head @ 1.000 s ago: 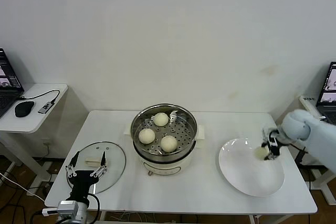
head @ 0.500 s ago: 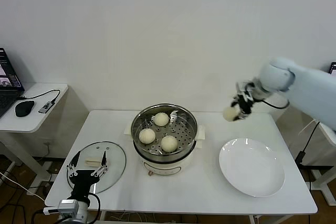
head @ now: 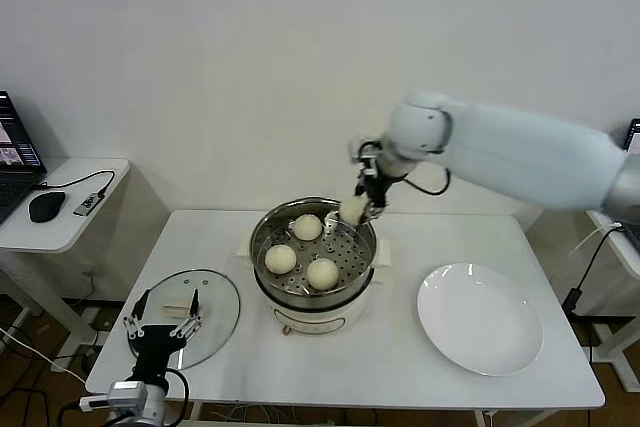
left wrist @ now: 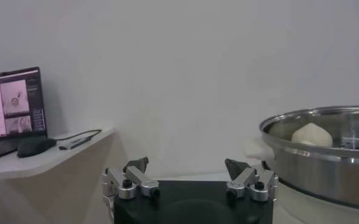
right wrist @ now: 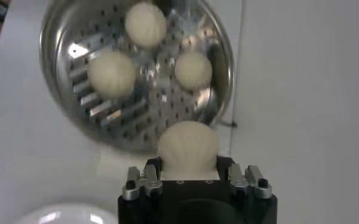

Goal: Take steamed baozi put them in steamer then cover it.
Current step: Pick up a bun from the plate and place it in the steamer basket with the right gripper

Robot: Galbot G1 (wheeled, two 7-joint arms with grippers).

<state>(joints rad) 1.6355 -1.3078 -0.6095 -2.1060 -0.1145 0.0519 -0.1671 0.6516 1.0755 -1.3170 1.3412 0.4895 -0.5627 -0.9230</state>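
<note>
**Fourth bun over steamer**

R gripper [head: 360, 209] clamps a baozi [right wrist: 188, 145] above the steamer [head: 313, 252] rim, far-right side. Three buns [head: 281, 259] sit on its tray. L gripper [head: 164, 327], jaws wide, hangs over the cover [head: 217, 302] on the table [head: 390, 347]. Plate [head: 480, 319] lies at the right.

The picture's edge cuts off the shiny round steel steamer [left wrist: 325, 155] in the left wrist view. The black laptop [head: 15, 162] is cut at the head view's edge.

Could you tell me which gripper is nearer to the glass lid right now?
Left. The left gripper hovers over the lid; the right gripper, holding a baozi, is above the steamer.
</note>
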